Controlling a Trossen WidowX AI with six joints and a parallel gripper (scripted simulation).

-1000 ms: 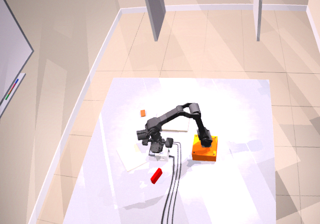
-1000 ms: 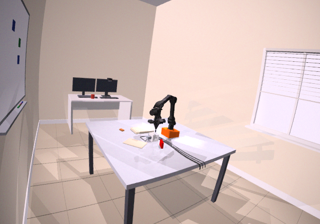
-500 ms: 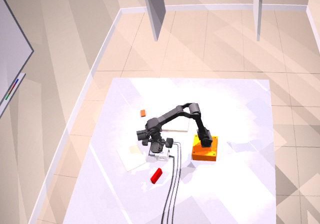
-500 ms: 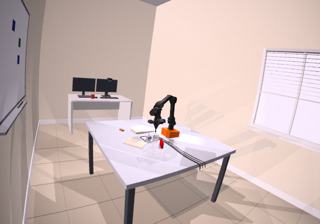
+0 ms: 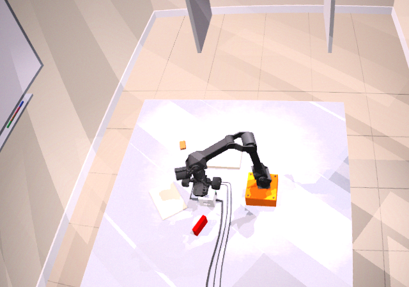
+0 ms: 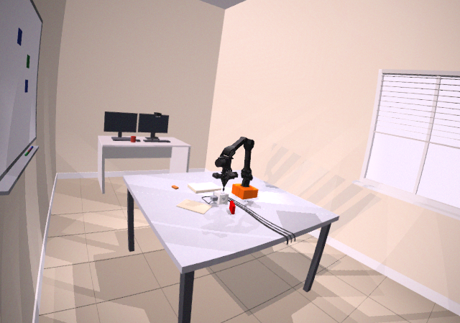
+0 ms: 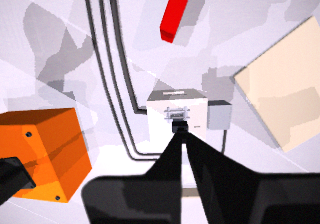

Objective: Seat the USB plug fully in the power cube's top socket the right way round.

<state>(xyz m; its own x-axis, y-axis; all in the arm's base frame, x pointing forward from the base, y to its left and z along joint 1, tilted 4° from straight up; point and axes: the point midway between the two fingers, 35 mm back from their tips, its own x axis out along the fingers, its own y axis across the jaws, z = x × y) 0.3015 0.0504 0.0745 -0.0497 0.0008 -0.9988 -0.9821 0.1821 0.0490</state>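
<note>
The white power cube (image 5: 207,201) (image 6: 223,198) (image 7: 158,123) stands on the table, with pale socket outlines on its top in the wrist view. My gripper (image 6: 223,189) (image 7: 182,137) points down over the cube, shut on the small dark USB plug (image 7: 180,126). The plug overlaps the lower edge of the socket outline in the wrist view. Its depth in the socket and which way round it faces cannot be told. In the top view the wrist hides the fingertips.
A grey adapter (image 7: 219,116) sits against the cube's side, with a cable. Dark cables (image 5: 225,224) (image 6: 259,218) run past the other side. A red block (image 5: 199,225) (image 6: 232,207) (image 7: 176,9), beige pad (image 5: 167,201) (image 6: 193,206) (image 7: 282,86) and orange base (image 5: 261,201) (image 7: 42,159) are nearby.
</note>
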